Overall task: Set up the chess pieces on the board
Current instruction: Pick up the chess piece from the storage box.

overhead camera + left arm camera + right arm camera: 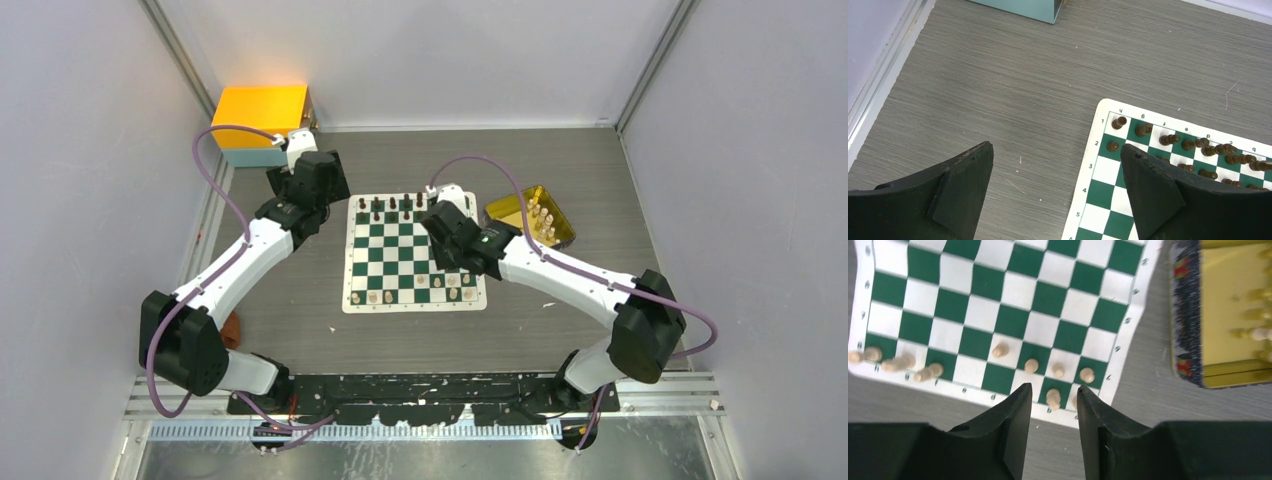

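The green and white board lies mid-table. Dark chess pieces fill its far rows, also in the left wrist view as dark pieces. Pale pieces stand along the near rows. My right gripper hovers open over the board's near right corner. A pale piece stands on the edge row between its fingertips, touching neither. My left gripper is wide open and empty over bare table, just left of the board's far left corner. From above, the left gripper is left of the board and the right gripper is over its right part.
A gold tray holding several pale pieces sits right of the board, its rim close to my right gripper. An orange box stands at the far left corner. A small reddish object lies by the left arm.
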Available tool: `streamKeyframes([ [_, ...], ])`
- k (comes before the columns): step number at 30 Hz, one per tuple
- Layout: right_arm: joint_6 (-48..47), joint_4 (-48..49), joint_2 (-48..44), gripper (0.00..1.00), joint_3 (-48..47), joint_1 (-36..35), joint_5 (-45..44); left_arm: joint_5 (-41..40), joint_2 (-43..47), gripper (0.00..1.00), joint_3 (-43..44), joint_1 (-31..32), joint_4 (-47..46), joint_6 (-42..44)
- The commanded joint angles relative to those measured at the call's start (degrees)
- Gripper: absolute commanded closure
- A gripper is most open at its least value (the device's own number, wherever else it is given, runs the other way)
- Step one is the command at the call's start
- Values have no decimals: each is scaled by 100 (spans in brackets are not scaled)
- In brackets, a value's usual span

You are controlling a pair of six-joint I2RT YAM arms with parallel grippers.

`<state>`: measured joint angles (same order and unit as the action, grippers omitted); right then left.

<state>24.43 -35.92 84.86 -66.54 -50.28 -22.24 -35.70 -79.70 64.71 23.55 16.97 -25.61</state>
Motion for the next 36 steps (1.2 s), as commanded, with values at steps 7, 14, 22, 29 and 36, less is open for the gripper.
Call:
streamKeyframes([
  [7,144,-161,155,56,-542,1843,-876,38,-11,2,379,18,-213,-76],
  [14,404,-119,704,56,-675,3000,-755,29,-28,2,453,18,-215,-25],
  [22,681,-65,898,58,-615,3656,-687,10,-7,2,447,18,-229,24],
  [29,824,-48,1040,58,-549,3868,-574,11,-10,2,412,18,-229,3],
  [36,906,37,1193,58,-512,3960,-472,11,6,2,376,18,-228,3],
])
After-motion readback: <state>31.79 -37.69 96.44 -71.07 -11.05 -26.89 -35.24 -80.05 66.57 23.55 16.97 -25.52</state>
